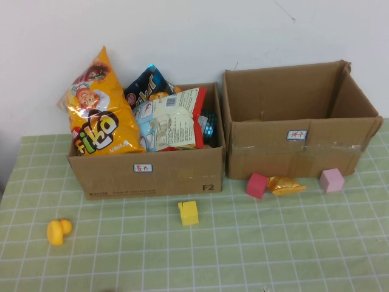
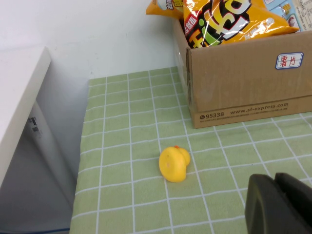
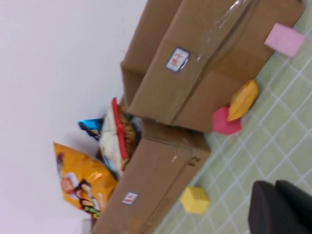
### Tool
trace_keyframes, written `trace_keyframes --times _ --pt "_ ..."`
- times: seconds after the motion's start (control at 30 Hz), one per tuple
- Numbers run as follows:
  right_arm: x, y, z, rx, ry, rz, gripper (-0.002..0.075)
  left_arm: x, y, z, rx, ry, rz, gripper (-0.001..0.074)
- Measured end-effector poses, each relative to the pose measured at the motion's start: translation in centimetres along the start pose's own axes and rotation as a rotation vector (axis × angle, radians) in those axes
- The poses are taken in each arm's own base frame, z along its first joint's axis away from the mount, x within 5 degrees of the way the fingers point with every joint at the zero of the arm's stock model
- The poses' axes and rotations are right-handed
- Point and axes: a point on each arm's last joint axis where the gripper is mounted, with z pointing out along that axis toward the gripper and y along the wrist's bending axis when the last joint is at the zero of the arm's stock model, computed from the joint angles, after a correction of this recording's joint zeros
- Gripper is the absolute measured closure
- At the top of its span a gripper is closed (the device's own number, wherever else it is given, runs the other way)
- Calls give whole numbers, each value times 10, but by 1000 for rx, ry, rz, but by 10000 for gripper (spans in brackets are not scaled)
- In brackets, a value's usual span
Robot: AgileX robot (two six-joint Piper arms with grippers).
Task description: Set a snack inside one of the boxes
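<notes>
A small gold snack packet (image 1: 285, 185) lies on the green cloth in front of the empty right box (image 1: 298, 146); it also shows in the right wrist view (image 3: 243, 99). The left box (image 1: 146, 164) holds several snack bags, among them a big orange chip bag (image 1: 100, 109). Neither gripper shows in the high view. My left gripper (image 2: 274, 176) is shut and empty above the cloth, well away from a yellow duck (image 2: 174, 163). My right gripper (image 3: 275, 184) is shut and empty, well back from both boxes.
A red cube (image 1: 256, 185) touches the gold packet and a pink cube (image 1: 332, 180) lies by the right box. A yellow cube (image 1: 188, 213) lies in front of the left box. The yellow duck (image 1: 58, 231) sits at the front left.
</notes>
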Motion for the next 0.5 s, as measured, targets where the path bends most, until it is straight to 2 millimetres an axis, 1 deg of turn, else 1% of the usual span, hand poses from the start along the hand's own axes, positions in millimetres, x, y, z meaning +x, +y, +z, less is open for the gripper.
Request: trace_keyframes --times 0.13,0.23,0.37,0.5 --pt "-1 2 0 -23 -13 32 728 0 0 0 0 0 0 738" --pt "-1 2 0 -21 -14 15 728 0 0 0 0 0 0 738" --pt "2 -1 0 11 24 -110 728 0 0 0 0 0 0 738" --pt "1 -1 0 8 17 -222 728 0 0 0 0 0 0 738"
